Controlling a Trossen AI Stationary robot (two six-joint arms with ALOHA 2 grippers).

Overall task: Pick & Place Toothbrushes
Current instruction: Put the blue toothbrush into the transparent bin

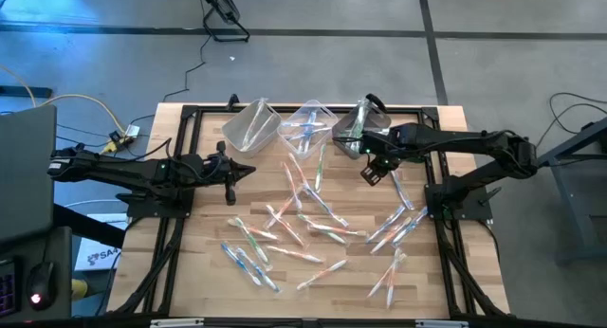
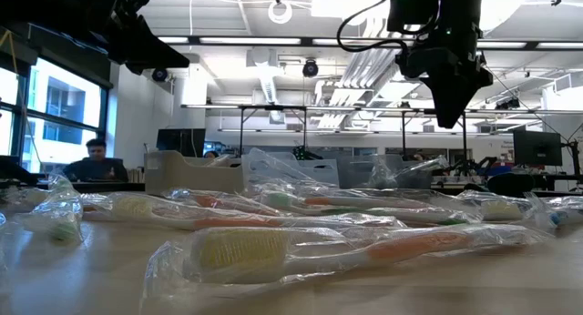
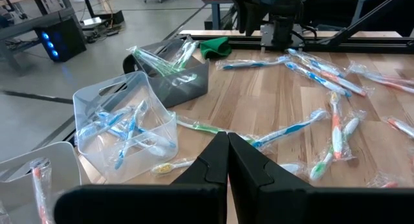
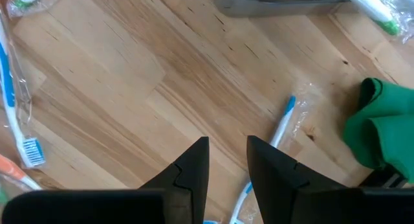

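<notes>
My right hand [image 1: 370,173] hangs above the tabletop [image 1: 199,262], just in front of the three bins, with its fingers [image 4: 187,166] a little apart and nothing between them. Right beneath it, showing through the gap past my fingertips, lies a blue-handled toothbrush [image 4: 282,125] in its clear wrapper, flat on the wood and not touching me. Near that brush sits a green cloth-like object [image 4: 378,133], and beyond it the wall of the dark bin [image 4: 278,2].

The rest of the toothbrushes [image 1: 313,214] are scattered loose across the middle and near part of the tabletop, well spread out, most of them below my right hand in the overhead view and to both sides of it. Some already lie in the bins: blue ones in the clear middle bin [image 3: 123,130], green ones in the dark bin [image 3: 178,78], and what looks like an orange one in the leftmost bin [image 3: 32,179].

My left hand [image 1: 239,171] waits at the left side of the tabletop, level with the bins, fingers pressed together and empty
</notes>
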